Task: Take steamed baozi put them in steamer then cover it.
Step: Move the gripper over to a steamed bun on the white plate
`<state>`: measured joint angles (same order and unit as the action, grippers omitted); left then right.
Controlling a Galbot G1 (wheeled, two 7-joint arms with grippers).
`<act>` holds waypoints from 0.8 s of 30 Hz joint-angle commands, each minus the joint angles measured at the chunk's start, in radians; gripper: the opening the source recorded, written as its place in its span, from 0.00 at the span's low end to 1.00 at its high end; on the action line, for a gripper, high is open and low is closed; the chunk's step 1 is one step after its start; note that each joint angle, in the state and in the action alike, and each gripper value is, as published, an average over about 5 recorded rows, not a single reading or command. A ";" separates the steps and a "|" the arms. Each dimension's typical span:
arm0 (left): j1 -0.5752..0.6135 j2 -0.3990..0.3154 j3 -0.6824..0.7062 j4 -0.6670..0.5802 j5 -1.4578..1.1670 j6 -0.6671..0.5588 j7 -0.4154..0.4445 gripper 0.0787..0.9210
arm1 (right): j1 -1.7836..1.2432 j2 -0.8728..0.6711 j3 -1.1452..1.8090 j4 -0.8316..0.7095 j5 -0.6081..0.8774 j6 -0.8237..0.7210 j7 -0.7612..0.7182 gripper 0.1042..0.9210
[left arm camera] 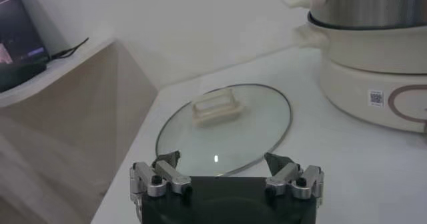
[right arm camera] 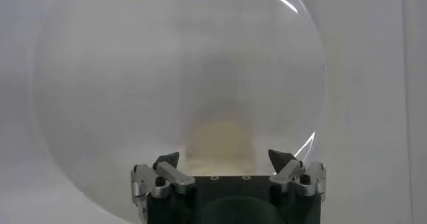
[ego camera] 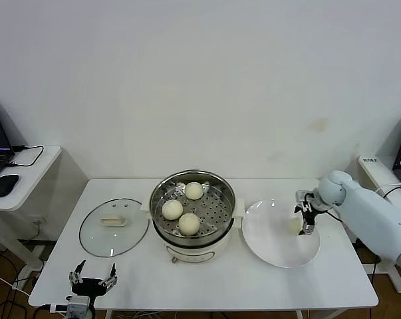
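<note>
Head view first. Counted three steamed baozi (ego camera: 189, 223) sitting in the steamer (ego camera: 159, 199), on the tray with holes. Spotted the last baozi (ego camera: 295, 226) on the white plate (ego camera: 273, 247), just beside the steamer on the right. Found the right tool (ego camera: 306, 229) hanging right over that bun, tips apart, one on each side, not squeezing yet. Looked closer in the right wrist view and saw the same: tips wide open, with the bun showing between and a bit past them. Could not tell if touching the bun or not.

Found the cover (ego camera: 114, 226) lying flat on the desk (ego camera: 220, 286), on the other side of the steamer, handle up. Spotted the left tool (ego camera: 92, 276) low by the front edge of the desk, near the cover, tips apart, holding nothing, waiting.

Most likely in the middle of picking up the last bun. Needed to go down a little more, to grab the bun at its fat middle. Needed a soft squeeze only, to not squash it. Best lifted straight up, high over the shiny rim, then set down in the empty spot on the tray, not on top of another bun. Best kept off the plate edge too, or might tip it. After that, only the cover left to put on.
</note>
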<state>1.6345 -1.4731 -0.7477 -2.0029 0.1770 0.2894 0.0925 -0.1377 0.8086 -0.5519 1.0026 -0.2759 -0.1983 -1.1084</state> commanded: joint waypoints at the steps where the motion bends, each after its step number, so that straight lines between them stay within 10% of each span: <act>1: -0.002 0.000 0.001 0.004 0.001 0.000 0.001 0.88 | -0.005 0.033 0.005 -0.072 -0.013 0.010 0.009 0.88; 24: -0.009 0.001 0.003 0.012 0.001 0.000 0.000 0.88 | 0.022 0.010 0.005 -0.054 0.020 0.008 -0.002 0.65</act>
<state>1.6251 -1.4731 -0.7452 -1.9888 0.1780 0.2894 0.0928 -0.1233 0.8325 -0.5486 0.9301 -0.2644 -0.1885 -1.1103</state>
